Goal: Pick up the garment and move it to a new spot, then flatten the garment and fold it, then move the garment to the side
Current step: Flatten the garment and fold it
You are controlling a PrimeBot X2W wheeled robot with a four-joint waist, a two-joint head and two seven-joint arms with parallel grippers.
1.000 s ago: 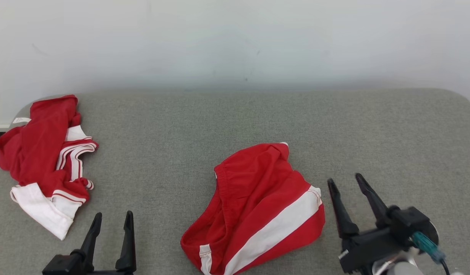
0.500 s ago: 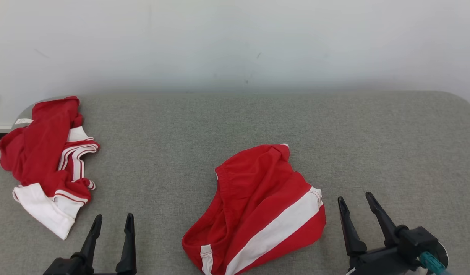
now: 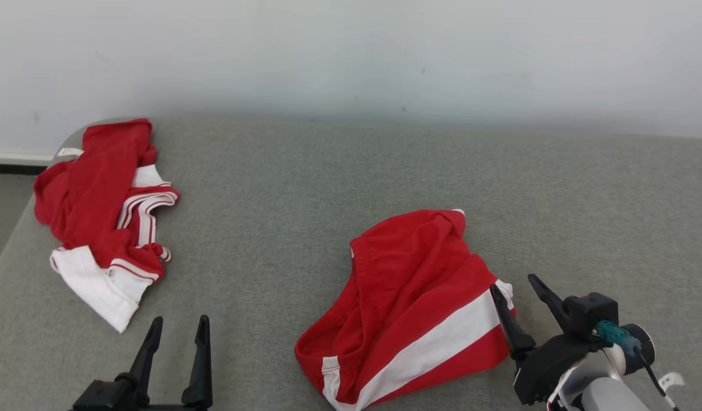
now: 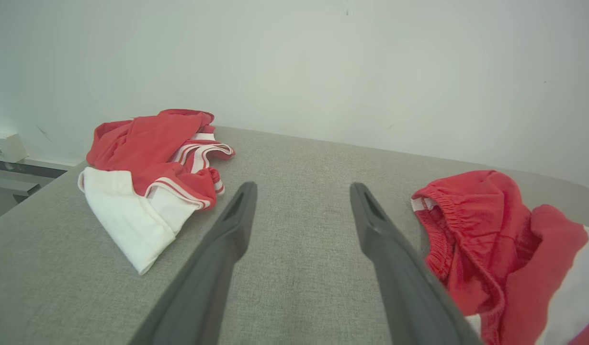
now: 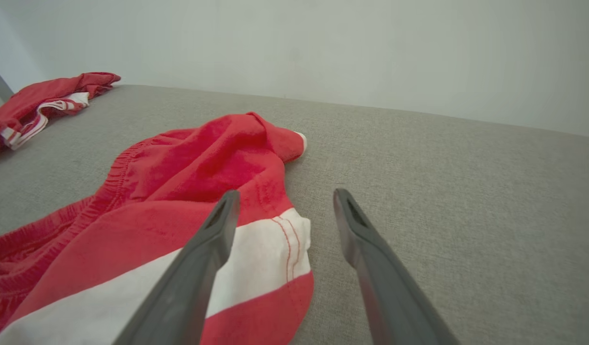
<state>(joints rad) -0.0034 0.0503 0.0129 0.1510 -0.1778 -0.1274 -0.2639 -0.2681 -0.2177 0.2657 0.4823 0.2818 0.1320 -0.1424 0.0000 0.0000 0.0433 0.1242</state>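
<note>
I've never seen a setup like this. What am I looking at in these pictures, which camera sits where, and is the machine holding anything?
This is a wheeled robot with two arms, each ending in long dark jaws. One picture is from a camera on its head, looking down at a grey padded surface against a white wall. The other two are from wrist cameras, each looking along that arm's own jaws. Crumpled red shorts with a white stripe lie in the middle; another red and white garment lies bunched at the far left. The left jaws and right jaws stand open, holding nothing. The right jaws are at the shorts' hem.
</note>
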